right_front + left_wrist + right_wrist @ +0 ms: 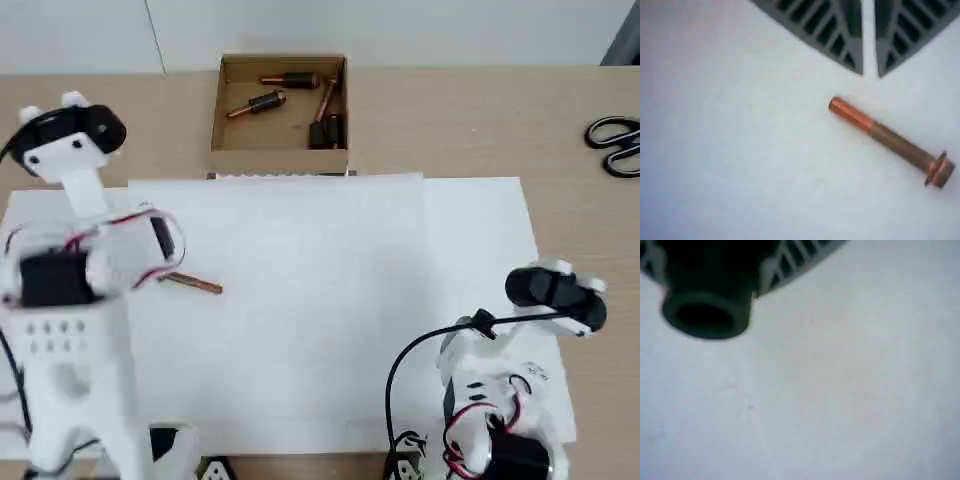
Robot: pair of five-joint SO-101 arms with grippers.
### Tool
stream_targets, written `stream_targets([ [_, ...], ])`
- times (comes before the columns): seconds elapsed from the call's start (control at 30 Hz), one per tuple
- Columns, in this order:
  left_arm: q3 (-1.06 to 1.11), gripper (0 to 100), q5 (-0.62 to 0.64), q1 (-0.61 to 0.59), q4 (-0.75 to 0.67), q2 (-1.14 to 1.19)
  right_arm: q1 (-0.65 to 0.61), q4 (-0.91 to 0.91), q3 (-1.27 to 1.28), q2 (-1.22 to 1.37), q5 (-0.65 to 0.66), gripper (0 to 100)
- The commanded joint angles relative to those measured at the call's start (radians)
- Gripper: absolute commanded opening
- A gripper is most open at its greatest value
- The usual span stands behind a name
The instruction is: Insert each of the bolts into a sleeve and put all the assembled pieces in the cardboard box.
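Wood is what your desk (470, 120) is made of, light brown, and a big white sheet (350, 300) lies flat over most of it. Behind the desk stands a plain white wall (400, 30). At the far edge of the sheet you can see the cardboard box (228, 110), open on top and touching the sheet's edge. Several assembled pieces (258, 102), copper bolts pushed into dark sleeves, lie inside it at different angles. Far off to the right, on the bare wood, lie black scissors (615, 145), well away from the sheet. One loose bolt (890, 141) lies flat on the white sheet, on the left side, near your left arm. Your left tool (870, 67) hangs just over the sheet, right beside this bolt but not touching it. Its two fingers are close together with a thin slit between them, and they hold nothing. The bolt's threaded end points toward those fingers and its head points away. Your right tool (755, 282) is above the near right part of the sheet and grips a black sleeve (707, 315). The sleeve's round open end sticks out past the fingers, over bare white sheet.
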Motion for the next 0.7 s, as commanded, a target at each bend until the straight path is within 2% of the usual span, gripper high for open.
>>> stream_targets([
  [0.0, -0.076, 1, 0.098, -0.003, 0.041, 0.167, 0.012, -0.024, -0.006, -0.027, 0.011, 0.3],
  [0.3, -0.077, 1, 0.342, -0.032, 0.04, 0.41, 0.012, -0.022, -0.006, -0.03, 0.011, 0.3],
  [0.5, -0.077, 1, 0.422, -0.057, 0.04, 0.572, 0.012, -0.022, -0.005, -0.03, 0.011, 0.3],
  [0.67, -0.077, 1, 0.433, -0.061, 0.009, 0.649, 0.012, -0.022, -0.005, -0.028, 0.011, 0.3],
])
